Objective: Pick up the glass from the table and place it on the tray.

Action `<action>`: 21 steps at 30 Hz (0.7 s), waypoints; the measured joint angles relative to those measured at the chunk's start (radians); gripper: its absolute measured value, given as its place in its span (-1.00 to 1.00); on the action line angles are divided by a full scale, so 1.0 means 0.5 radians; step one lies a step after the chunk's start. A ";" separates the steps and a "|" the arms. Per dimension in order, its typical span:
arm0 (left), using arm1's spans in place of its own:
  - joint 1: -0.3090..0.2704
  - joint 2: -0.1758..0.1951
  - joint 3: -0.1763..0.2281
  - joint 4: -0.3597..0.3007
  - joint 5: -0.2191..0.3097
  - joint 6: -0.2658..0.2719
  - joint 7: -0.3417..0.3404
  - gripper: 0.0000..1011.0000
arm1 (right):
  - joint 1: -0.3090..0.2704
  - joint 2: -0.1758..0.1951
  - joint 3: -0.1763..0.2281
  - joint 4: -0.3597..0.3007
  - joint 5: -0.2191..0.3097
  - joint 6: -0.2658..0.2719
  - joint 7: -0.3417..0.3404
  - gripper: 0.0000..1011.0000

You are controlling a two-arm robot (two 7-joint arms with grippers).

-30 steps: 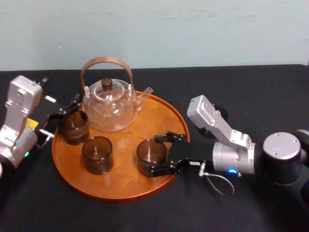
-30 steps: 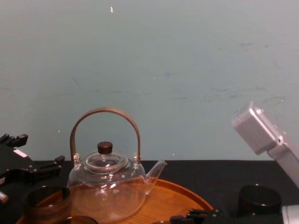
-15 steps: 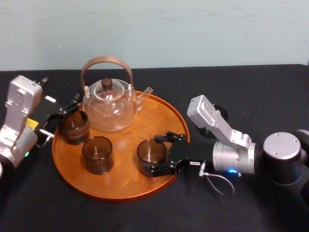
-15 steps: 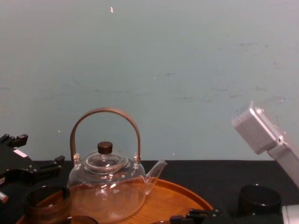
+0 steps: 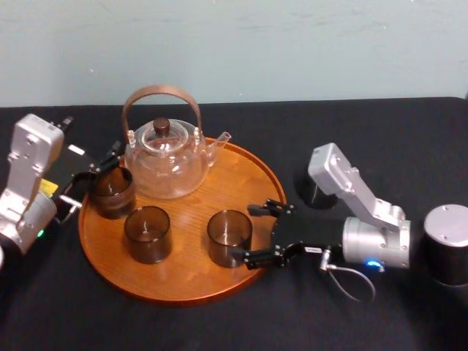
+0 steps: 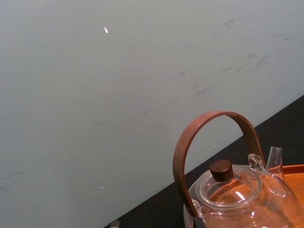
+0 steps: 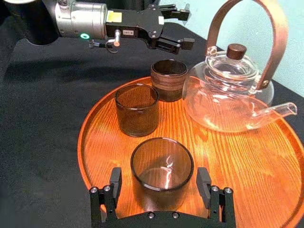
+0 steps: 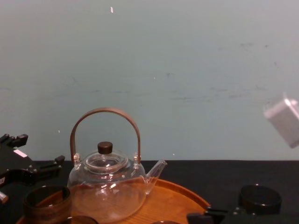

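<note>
The glass (image 5: 229, 237), short, dark and smoky, stands upright on the round orange-brown wooden tray (image 5: 241, 175), near its right rim. My right gripper (image 5: 248, 234) is open at that rim. Its fingertips flank the glass's near side with a gap on each side, as the right wrist view shows around the glass (image 7: 161, 168). Two more dark glasses (image 5: 148, 234) (image 5: 112, 191) stand on the tray's left half. My left gripper (image 5: 95, 175) is open beside the back-left one, and it also appears as the left gripper (image 7: 183, 26) in the right wrist view.
A clear glass teapot (image 5: 164, 157) with a curved brown handle stands at the back of the tray. A black round object (image 5: 308, 191) sits on the black table behind my right arm. Bare tablecloth lies in front and at the far right.
My right arm has drawn back to the right, so its open fingers now reach only the glass's near side. The glass stayed on the tray. The left arm has not moved.
</note>
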 joint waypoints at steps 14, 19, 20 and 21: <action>0.000 0.000 0.000 0.000 0.000 0.000 0.000 0.98 | -0.231 0.265 0.169 -0.268 0.146 -0.040 -0.010 0.98; 0.000 0.000 0.000 0.000 0.000 0.000 0.000 0.98 | -0.306 0.341 0.244 -0.318 0.188 -0.059 -0.045 0.98; 0.000 0.000 0.000 0.000 0.000 0.000 0.000 0.98 | -0.330 0.359 0.269 -0.327 0.198 -0.061 -0.067 0.98; 0.000 0.000 0.000 0.000 0.000 0.000 0.000 0.98 | -0.342 0.367 0.284 -0.331 0.204 -0.062 -0.081 0.98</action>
